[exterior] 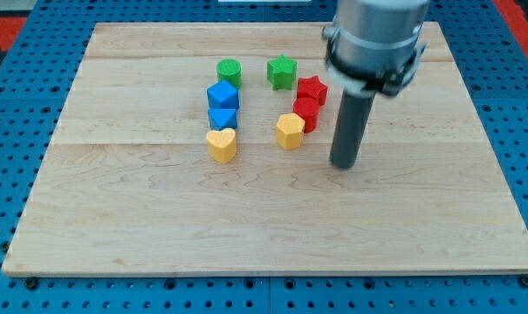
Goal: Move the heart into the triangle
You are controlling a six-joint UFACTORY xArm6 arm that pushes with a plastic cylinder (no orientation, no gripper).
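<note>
One rod, no jaws to open or shut — my tip (344, 164) rests on the wooden board (246, 235) touching no block, to the view's right of the cluster. Nearest are the yellow hexagon (290, 131) and red cylinder (306, 113), with the red star (312, 89) just above; the arm's grey housing cuts off the board's top right. Further left, the yellow heart (222, 145) sits against the blue triangle (222, 119), under the blue cube (222, 94). The green cylinder (229, 71) and green star (282, 71) top the group. No writing shows anywhere.
</note>
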